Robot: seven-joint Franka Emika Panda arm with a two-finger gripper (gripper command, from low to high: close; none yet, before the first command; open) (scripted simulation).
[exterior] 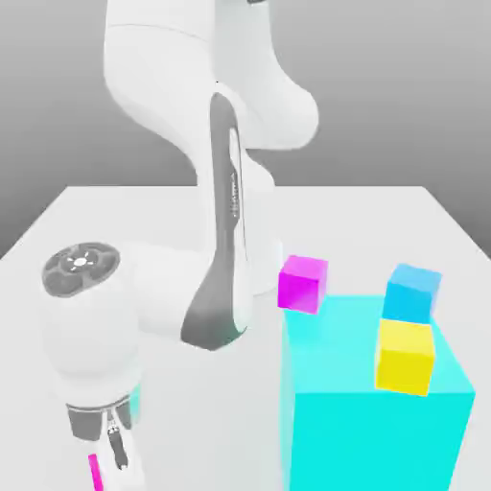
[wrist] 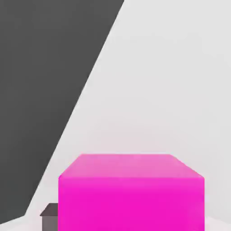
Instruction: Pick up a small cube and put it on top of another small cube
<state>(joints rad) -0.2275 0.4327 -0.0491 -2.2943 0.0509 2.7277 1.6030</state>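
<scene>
1. Step in hand, as judged: the pick. The hot-pink cube (wrist: 131,205) lay close under the hand and squared to it in the hand view; in the exterior view a strip of it showed at the gripper (exterior: 117,462), low on the exterior view's left.
2. Hand state: could not tell whether it was spread or pinching the cube. Could not tell either whether the cube rested on the table (exterior: 197,412) or was lifted.
3. Target: the sky-blue cube (exterior: 412,292) stood towards the exterior view's right, apparently on the cyan block (exterior: 374,441). The yellow cube (exterior: 404,358) was in front of it from that camera and overlapped its lower part. The violet-magenta cube (exterior: 303,284) sat at the block's far corner, on the exterior view's left.
4. Next move, as judged: secure a firm grip, then raise the cube straight up, well above the block, before crossing over.
5. Placement called for a level, centred descent onto the blue top. Main risk: knocking the yellow cube, given its apparent nearness.
</scene>
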